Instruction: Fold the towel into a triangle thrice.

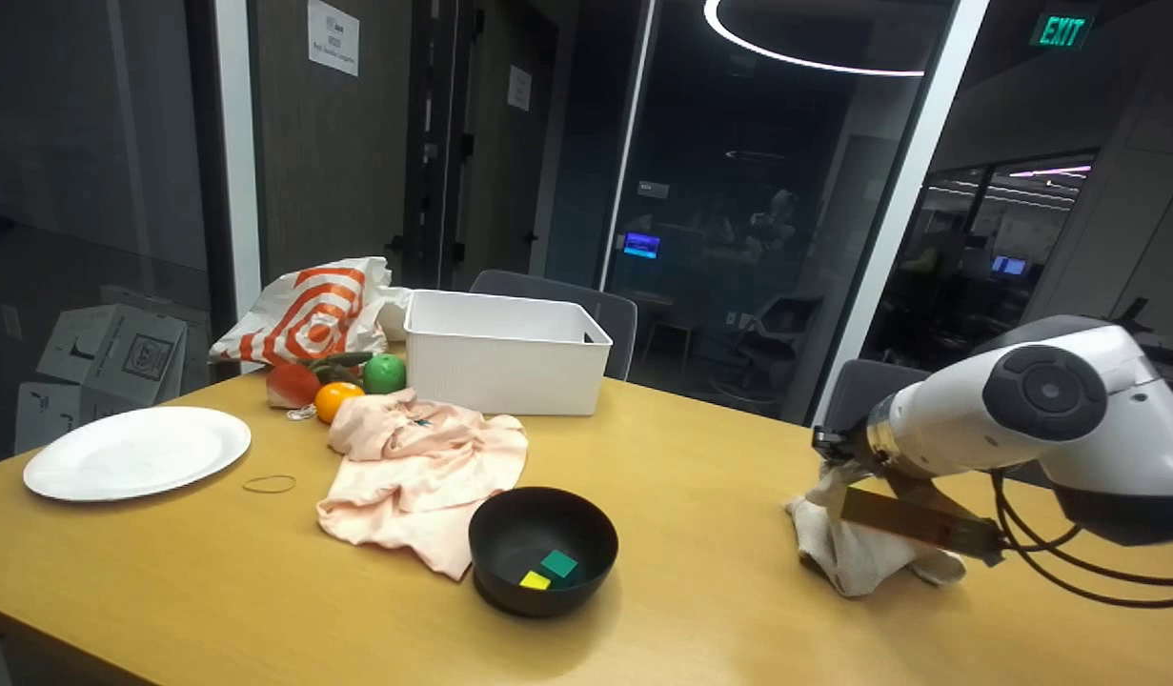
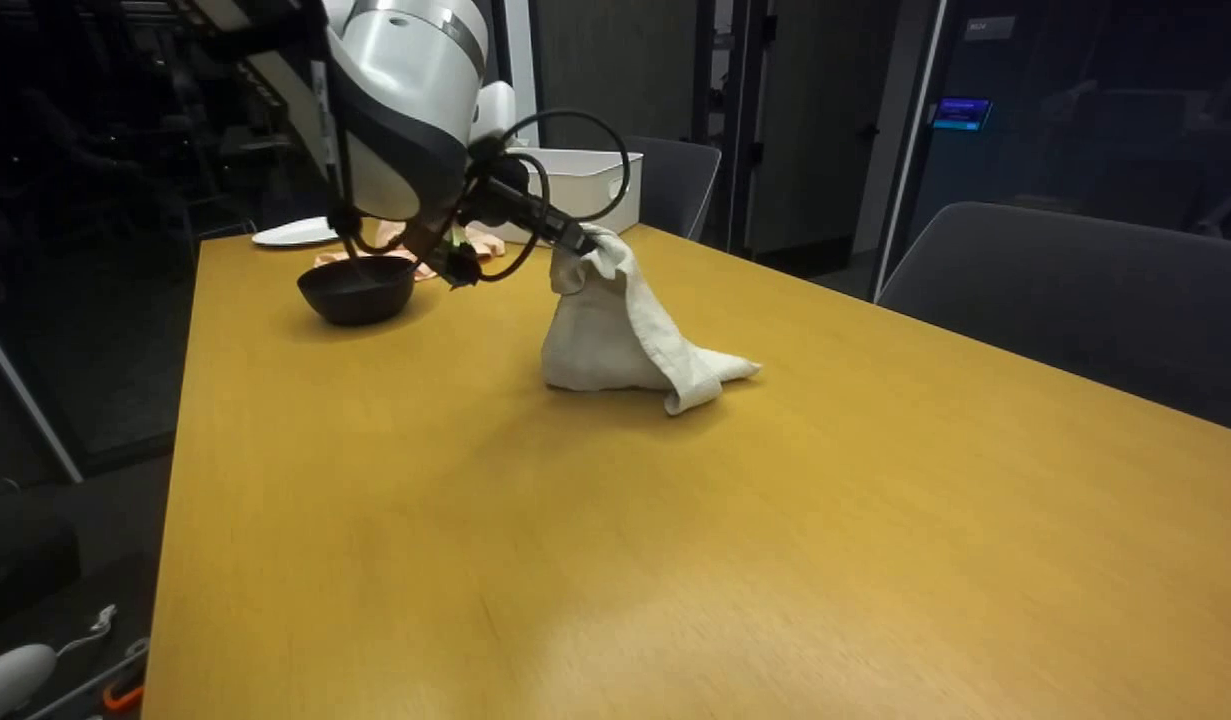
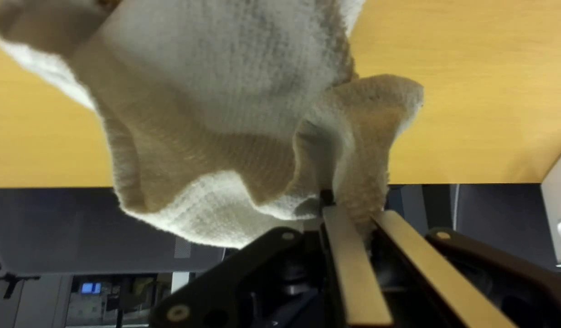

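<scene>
The off-white towel (image 1: 867, 553) hangs bunched from my gripper (image 1: 832, 453), with its lower part resting on the table. In an exterior view the towel (image 2: 605, 345) rises like a tent, one edge draping down and a pointed corner lying flat on the table. My gripper (image 2: 583, 240) is at its top there. In the wrist view the two fingers of the gripper (image 3: 355, 213) are closed on a narrow fold of the towel (image 3: 207, 91), which hangs in loose folds beside them. The towel's far side and underside are hidden.
A black bowl (image 1: 491, 548) with green and yellow pieces, a crumpled pink cloth (image 1: 424, 476), a white bin (image 1: 500, 372), a white plate (image 1: 138, 453), toy produce (image 1: 385, 373) and a bag (image 1: 310, 314) stand on the table (image 2: 675, 560). Chairs (image 2: 1075, 300) line the table's edge.
</scene>
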`<action>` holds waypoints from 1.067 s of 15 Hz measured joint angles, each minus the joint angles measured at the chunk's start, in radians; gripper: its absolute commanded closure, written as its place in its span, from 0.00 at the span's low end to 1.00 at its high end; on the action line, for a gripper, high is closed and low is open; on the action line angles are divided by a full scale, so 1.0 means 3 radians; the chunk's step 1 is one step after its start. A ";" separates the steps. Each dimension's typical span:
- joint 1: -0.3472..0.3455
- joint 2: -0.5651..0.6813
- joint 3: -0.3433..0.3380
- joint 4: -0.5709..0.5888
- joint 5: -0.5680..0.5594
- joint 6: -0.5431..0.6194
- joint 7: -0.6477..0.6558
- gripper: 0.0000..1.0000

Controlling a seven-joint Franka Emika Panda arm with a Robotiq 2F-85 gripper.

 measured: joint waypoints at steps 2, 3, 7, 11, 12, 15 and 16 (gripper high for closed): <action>0.0003 0.0264 0.0009 0.0181 -0.0039 0.0222 0.0182 0.93; -0.0007 0.0392 0.0008 0.0258 -0.0034 0.0333 0.0230 0.93; -0.0076 0.0872 -0.0064 0.0387 0.0544 0.0482 0.0042 0.92; -0.0105 0.1035 -0.0086 0.0518 0.0882 0.0447 -0.0021 0.53; -0.0109 0.1034 -0.0078 0.0528 0.0961 0.0467 -0.0043 0.44; -0.0145 0.0980 -0.0054 0.0468 0.1547 0.0712 -0.0525 0.22; -0.0172 0.0920 -0.0029 0.0410 0.1822 0.0746 -0.0764 0.15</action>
